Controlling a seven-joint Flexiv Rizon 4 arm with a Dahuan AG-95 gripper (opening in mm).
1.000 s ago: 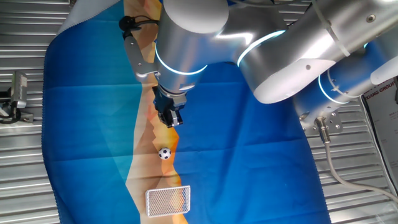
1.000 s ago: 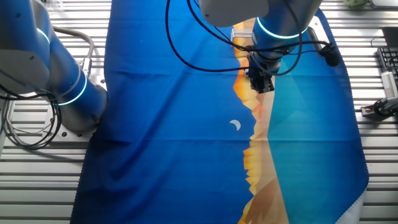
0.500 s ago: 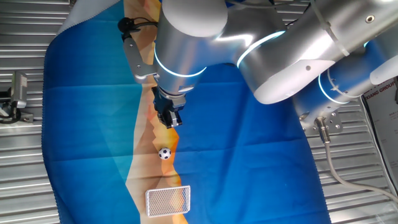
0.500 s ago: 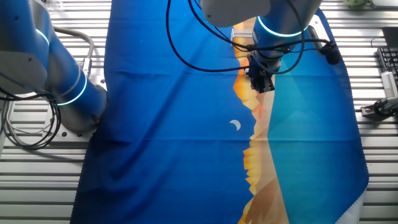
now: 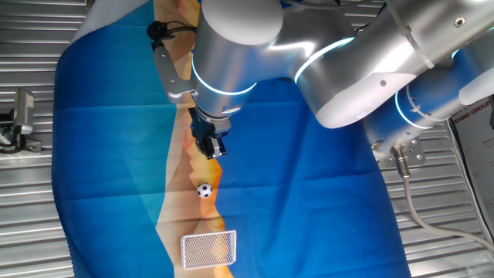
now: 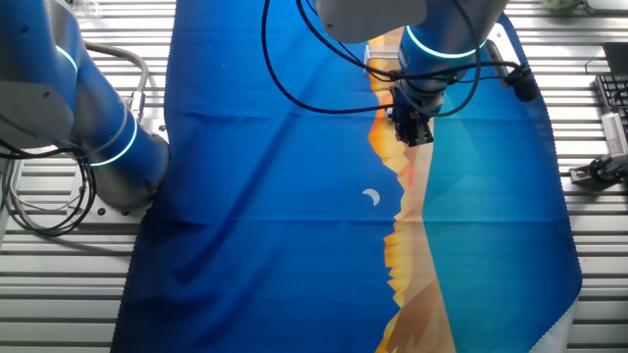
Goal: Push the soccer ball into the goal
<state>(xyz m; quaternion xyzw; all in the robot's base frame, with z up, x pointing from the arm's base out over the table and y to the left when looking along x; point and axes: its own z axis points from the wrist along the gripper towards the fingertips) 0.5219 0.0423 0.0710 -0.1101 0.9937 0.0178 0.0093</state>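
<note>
1. In one fixed view, the only writing I can make out is on a white label at the far right edge, behind the arm's base: part of it reads "XIANG GROUP" (the rest is cut off or too small).

2. Same view: the tiny white soccer ball with black patches sits on the orange, jagged stripe of the blue printed cloth that covers the slatted metal table. It lies apart from everything else, between the gripper above it and the goal below it.

3. The small white-framed goal with fine mesh netting lies near the cloth's lower edge, just below the ball and a little to its right, not touching it.

4. The big silver robot arm with glowing cyan rings reaches in from the right, and its wrist points down at the cloth. The black two-finger gripper hangs over the orange stripe, near the ball but clear of it. The fingertips look close together with nothing between them (I cannot tell for sure whether they are fully closed).

5. In the other fixed view, the same gripper hangs below the wrist at the upper middle, over the orange stripe, with black cables looping around the wrist. Its fingers are a dark blur here, so the gap is unreadable.

6. This view shows part of the ball and part of the goal. A small white crescent is printed on the dark blue part of the cloth, and the blue arm base stands at the left.
</note>
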